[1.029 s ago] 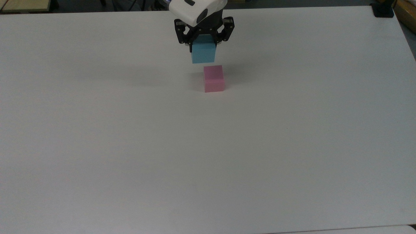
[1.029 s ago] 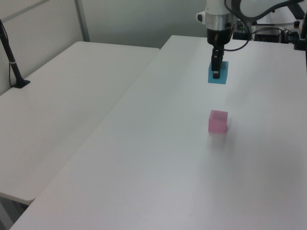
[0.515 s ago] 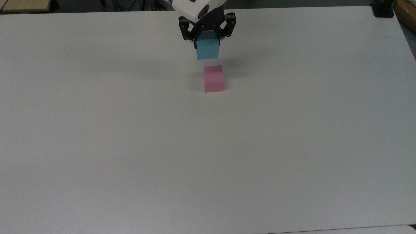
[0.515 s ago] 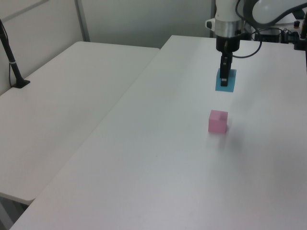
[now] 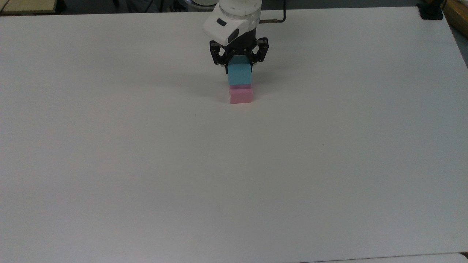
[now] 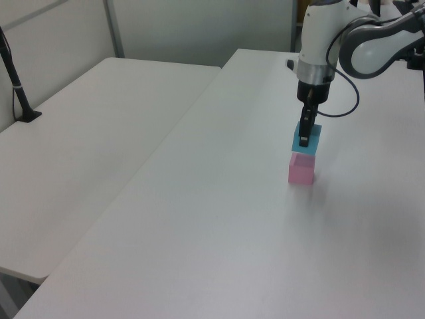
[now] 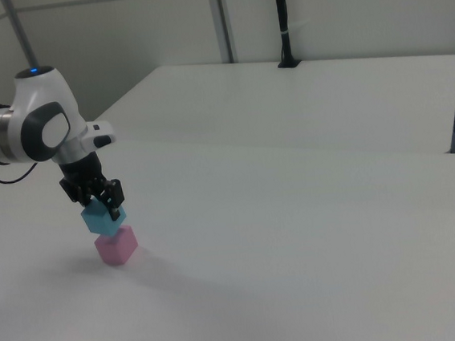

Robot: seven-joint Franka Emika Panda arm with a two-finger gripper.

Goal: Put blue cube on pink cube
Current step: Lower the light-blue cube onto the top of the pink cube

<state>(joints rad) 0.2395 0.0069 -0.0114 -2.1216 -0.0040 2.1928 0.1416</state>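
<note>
White benches and a dark post

A wide white bench (image 5: 146, 164) is filling the scene, with a second white bench (image 6: 86, 133) sitting just beside it across a narrow seam. A black post (image 6: 14, 83) is standing at that second bench's far edge, and pale wall panels (image 7: 158, 32) are rising behind.

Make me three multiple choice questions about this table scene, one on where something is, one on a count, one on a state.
1. Where is the blue cube?
A. directly above the pink cube
B. at the table edge
C. under the pink cube

2. How many cubes are there?
A. one
B. two
C. four

3. What is the gripper doing?
A. hanging open and empty
B. gripping the pink cube
C. shut on the blue cube

Key: 1 A, blue lines up over pink in the left view. 2 B, one blue, one pink. 3 C, the fingers clamp the blue cube's sides.
</note>
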